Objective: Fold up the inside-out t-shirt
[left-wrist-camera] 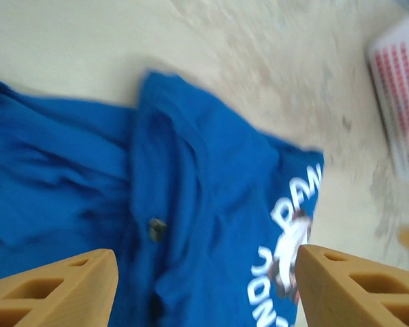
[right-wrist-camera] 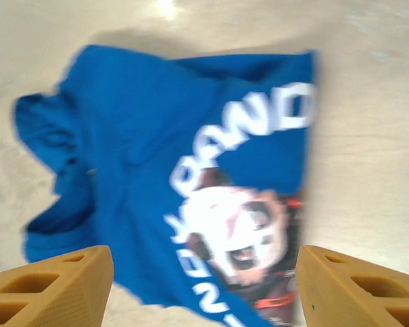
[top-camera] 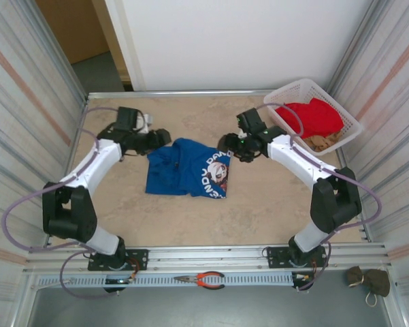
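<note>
I see my left gripper (top-camera: 162,138) and right gripper (top-camera: 226,144) both spread wide, holding nothing, at the far corners of the crumpled royal-blue cotton t-shirt (top-camera: 188,167) lying mid-way across the beige marbled table (top-camera: 272,204). Its white lettering (right-wrist-camera: 248,129) reads "PAND"; the rest is blurred.

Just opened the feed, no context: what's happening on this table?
Two arms are folding a blue t-shirt, which lies in a loose, rumpled bundle mid-table, its white lettering and print facing up at the right end. The left gripper and the right gripper hover by its far edge, one at each side, both open and holding nothing. The fold looks unfinished. A red garment and a tan cloth sit in the white basket at the far right.
</note>
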{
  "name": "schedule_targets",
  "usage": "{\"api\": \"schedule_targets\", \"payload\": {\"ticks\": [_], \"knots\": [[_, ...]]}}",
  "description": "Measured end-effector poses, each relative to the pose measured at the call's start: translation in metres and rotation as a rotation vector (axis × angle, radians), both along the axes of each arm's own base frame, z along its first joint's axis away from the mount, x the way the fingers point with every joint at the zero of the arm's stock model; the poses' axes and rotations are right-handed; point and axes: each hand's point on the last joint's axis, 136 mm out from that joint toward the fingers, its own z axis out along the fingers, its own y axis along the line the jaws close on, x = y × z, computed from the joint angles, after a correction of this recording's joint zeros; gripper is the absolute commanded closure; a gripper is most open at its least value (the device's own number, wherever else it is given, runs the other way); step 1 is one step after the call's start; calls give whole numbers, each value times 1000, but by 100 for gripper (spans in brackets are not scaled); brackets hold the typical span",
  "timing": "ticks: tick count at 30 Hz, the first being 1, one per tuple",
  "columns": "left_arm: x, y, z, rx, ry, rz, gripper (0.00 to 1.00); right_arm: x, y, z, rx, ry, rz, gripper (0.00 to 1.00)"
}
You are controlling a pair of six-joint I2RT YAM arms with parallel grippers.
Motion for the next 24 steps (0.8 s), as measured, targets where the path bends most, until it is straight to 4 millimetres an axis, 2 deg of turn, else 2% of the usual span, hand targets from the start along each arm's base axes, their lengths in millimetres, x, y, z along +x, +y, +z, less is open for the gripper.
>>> {"api": "schedule_targets", "payload": {"ticks": [3, 4, 6, 8, 11, 16, 22, 24], "knots": [[-36, -38, -21, 92, 24, -117, 29, -11, -12, -35, -10, 95, -10, 26], [-47, -46, -31, 132, 39, -145, 29, -14, -10, -42, -7, 119, -1, 26], [-63, -48, -49, 208, 64, -164, 29, -14, -5, -51, 2, 137, 14, 26], [-70, -37, -65, 286, 85, -141, 26, -12, 0, -57, 11, 143, 30, 26], [-70, -15, -84, 369, 112, -76, 26, -9, 4, -65, 24, 150, 40, 26], [-68, 13, -104, 430, 162, 0, 26, -4, 7, -74, 39, 155, 46, 26], [-71, 31, -119, 417, 208, 63, 26, 0, 10, -77, 55, 151, 49, 26], [-73, 34, -125, 403, 229, 77, 31, 1, 11, -77, 58, 148, 50, 26]]}}
